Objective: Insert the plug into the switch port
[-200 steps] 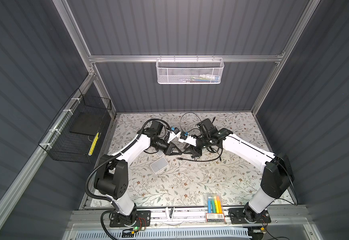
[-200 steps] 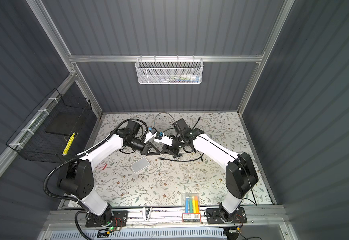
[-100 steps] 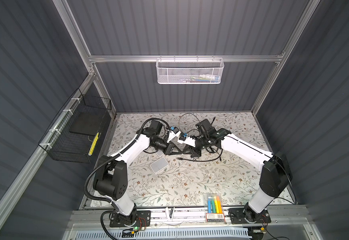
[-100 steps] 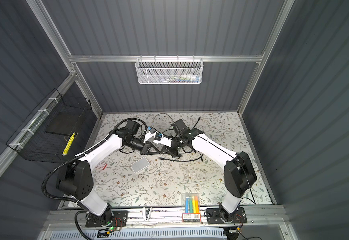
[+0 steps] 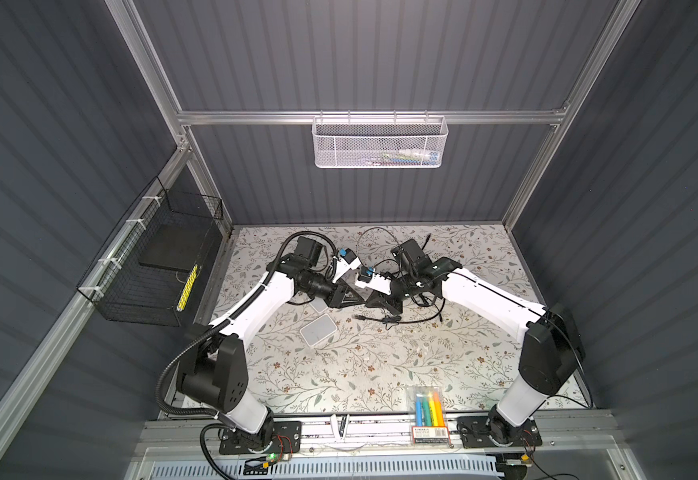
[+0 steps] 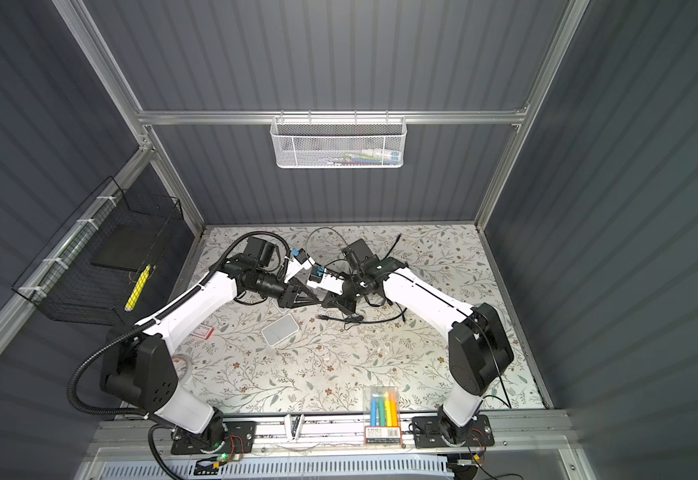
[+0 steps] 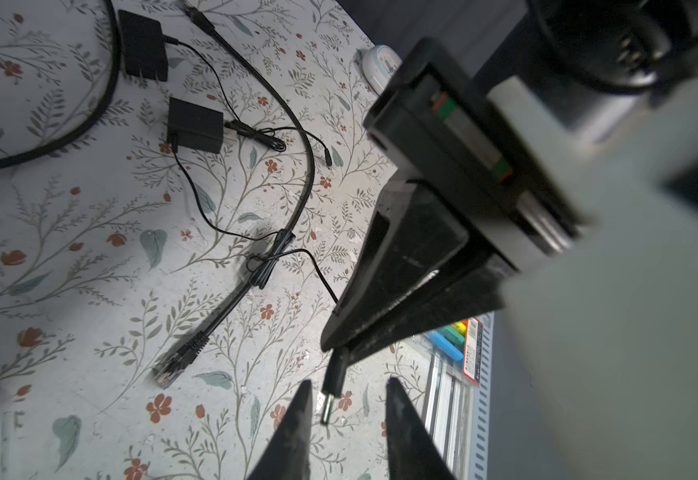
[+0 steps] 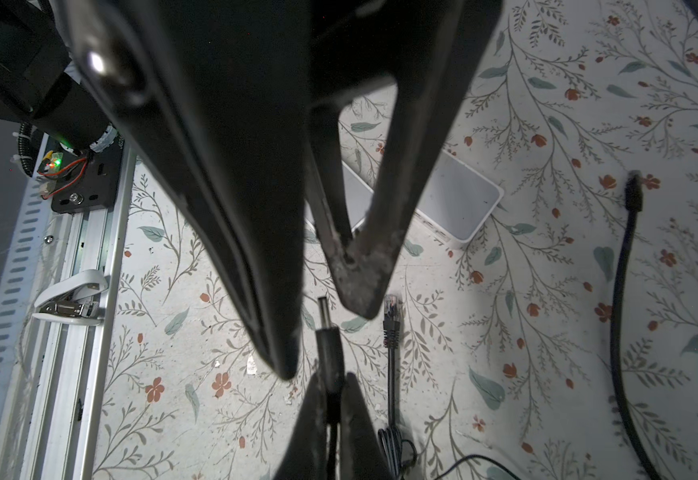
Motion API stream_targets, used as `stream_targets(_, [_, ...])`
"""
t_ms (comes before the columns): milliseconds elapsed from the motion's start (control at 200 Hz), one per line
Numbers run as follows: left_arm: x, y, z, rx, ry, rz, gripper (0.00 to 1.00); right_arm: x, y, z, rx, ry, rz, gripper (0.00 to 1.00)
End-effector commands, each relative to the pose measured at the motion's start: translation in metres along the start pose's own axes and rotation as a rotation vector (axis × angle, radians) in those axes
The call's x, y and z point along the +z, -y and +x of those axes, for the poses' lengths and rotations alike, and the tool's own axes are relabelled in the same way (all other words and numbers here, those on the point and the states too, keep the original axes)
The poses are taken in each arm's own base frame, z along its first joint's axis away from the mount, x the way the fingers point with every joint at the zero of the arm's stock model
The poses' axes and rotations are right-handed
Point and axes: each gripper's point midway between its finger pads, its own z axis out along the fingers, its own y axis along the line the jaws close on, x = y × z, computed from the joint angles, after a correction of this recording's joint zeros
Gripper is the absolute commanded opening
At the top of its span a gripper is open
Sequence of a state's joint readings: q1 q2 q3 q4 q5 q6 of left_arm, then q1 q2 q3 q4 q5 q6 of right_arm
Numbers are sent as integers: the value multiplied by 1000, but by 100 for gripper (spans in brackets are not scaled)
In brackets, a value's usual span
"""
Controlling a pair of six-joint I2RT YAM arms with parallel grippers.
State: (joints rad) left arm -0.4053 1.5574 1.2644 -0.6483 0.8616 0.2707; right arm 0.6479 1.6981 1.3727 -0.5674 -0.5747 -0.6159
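The plug point(image 7: 334, 374) is a black barrel plug with a metal tip on a thin black cord. My right gripper point(image 8: 332, 379) is shut on its body, and its tip point(image 8: 324, 318) sticks out past the fingers. My left gripper point(image 7: 349, 384) is open, with a finger on each side of the plug tip and not touching it. In both top views the two grippers meet tip to tip above the mat, left point(image 5: 359, 302) and right point(image 5: 374, 302). The switch point(image 5: 317, 330) point(image 8: 459, 195), a flat white box, lies on the mat just in front of them. Its port is hidden.
A black network cable end point(image 8: 393, 316) point(image 7: 172, 365) lies beside the grippers. Two black power adapters point(image 7: 195, 124) with loose cords lie behind. A second white box point(image 5: 318, 306) is partly under my left gripper. A marker pack point(image 5: 426, 405) sits at the front edge.
My right gripper has shut on the plug. My left gripper, shut before, has opened off it. Both arms stayed almost in place.
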Motion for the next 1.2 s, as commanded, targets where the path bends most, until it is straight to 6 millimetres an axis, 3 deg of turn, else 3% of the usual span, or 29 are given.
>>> stream_targets(0, [-5,-2,-7,13,38,-50,28,-4,1,0,12,3,39,0])
stream_targets(370, [4,-12,6,-34,-14,-43,30,-12,5,-8,-7,34,82,0])
stream_targets(480, [6,-11,5,-36,-9,-22,21,-14,6,-10,-12,46,96,0])
stream_targets(986, [6,-4,1,-28,8,15,0,-14,6,-14,-12,63,93,0])
stream_targets(1161, [5,-1,0,-22,15,28,0,-15,8,-16,-11,69,106,0])
stream_targets(1196, [5,-1,0,-25,13,31,0,-15,9,-17,-12,72,114,8])
